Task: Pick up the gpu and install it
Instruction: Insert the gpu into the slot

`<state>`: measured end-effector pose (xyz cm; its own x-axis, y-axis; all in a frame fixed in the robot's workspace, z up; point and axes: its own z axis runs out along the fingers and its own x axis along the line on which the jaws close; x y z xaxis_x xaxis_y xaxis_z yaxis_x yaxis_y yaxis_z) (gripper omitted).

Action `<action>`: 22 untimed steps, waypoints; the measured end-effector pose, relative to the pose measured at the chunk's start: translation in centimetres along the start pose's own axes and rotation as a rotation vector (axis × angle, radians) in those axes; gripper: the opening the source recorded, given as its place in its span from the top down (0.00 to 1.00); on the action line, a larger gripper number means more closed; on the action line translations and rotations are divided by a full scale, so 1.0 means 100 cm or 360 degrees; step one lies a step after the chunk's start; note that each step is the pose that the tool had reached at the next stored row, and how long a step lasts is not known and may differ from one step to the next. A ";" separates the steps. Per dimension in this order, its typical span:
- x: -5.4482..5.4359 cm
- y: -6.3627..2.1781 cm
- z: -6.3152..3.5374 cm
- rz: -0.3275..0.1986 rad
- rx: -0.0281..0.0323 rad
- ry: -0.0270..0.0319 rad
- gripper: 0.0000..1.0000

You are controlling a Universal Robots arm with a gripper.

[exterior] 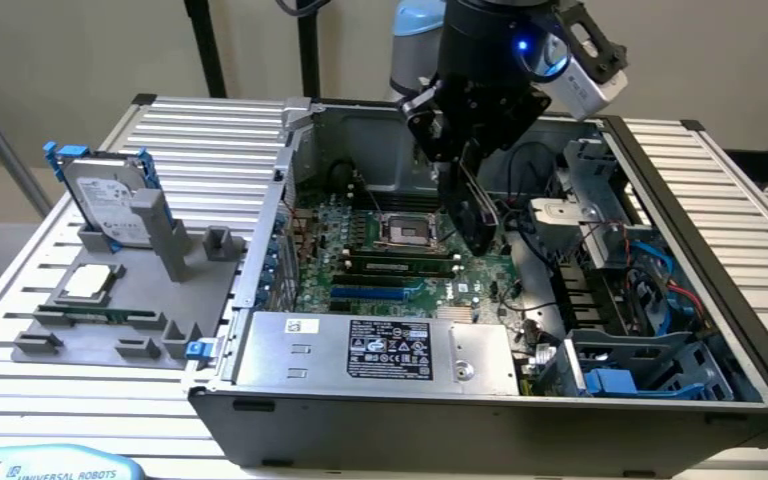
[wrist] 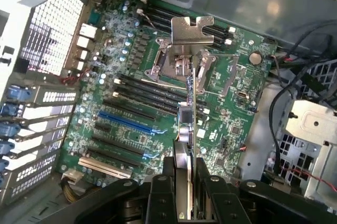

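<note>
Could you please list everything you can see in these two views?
table: one, pale, slatted, under everything
computer case: one, grey, open, on the table
motherboard: one, green, inside the case
power supply: one, silver, inside the case
holder: one, grey, exterior view's left of the case
hard drive: one, silver with blue rails, upright in the holder
processor chip: one, silver, on the holder
gpu: one, dark with silver bracket, above the motherboard
pincer: one, black, shut on the gpu

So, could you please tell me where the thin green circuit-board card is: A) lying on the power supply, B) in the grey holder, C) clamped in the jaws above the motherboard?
C: the thin green circuit-board card hangs edge-on in the jaws over the green motherboard.
</note>
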<state>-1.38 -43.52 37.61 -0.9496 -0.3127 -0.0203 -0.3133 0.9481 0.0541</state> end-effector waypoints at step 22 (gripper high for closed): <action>0.000 -0.0006 0.0113 -0.0636 -0.00127 0.00346 0.73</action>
<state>-1.38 -43.52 36.48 -0.7526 -0.6582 -0.0202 -0.6582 0.7509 0.0540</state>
